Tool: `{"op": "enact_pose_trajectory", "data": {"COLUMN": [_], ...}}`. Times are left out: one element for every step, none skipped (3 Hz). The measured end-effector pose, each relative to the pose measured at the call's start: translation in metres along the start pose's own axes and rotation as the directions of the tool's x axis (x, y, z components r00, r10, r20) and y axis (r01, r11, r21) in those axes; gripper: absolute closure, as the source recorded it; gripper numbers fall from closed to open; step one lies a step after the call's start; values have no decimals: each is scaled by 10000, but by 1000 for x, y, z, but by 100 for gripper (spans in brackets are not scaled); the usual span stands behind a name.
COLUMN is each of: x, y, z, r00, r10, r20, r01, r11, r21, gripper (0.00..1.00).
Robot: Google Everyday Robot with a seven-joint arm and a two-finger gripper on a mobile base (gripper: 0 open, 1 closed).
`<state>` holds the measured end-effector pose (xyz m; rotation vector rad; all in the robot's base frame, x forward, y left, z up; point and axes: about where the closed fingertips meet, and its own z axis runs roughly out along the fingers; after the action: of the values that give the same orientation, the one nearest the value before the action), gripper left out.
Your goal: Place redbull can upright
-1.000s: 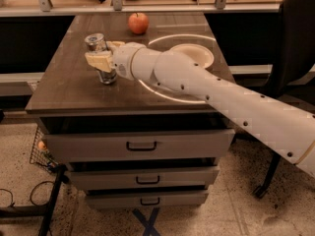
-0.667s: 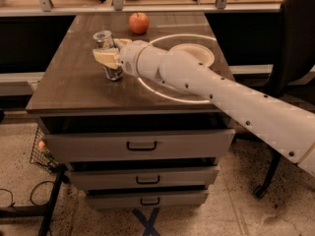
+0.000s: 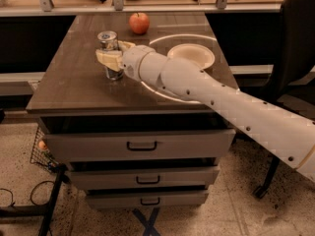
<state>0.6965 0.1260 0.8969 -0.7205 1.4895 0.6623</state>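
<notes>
As my end effector (image 3: 114, 56) clasps the slim silver redbull can (image 3: 108, 39) upright, the round cream bowl (image 3: 208, 58) sits apart.

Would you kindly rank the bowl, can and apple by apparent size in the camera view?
1. the bowl, widest by far.
2. the can, upright on the table, with the pincer closed around its middle.
3. the apple, though it sits farther back, so its gap to the can is unsure.
</notes>
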Motion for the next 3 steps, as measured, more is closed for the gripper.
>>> {"op": "enact_pose_trajectory", "data": {"x": [-1,-1,-1], "y": [0,0,0], "z": [0,0,0], "r00": [10000,10000,10000], "r10": [0,0,0], "r20": [0,0,0], "r01": [0,0,0], "r11": [10000,10000,10000], "r21": [-1,-2,-3], "gripper": [82,58,35]}}
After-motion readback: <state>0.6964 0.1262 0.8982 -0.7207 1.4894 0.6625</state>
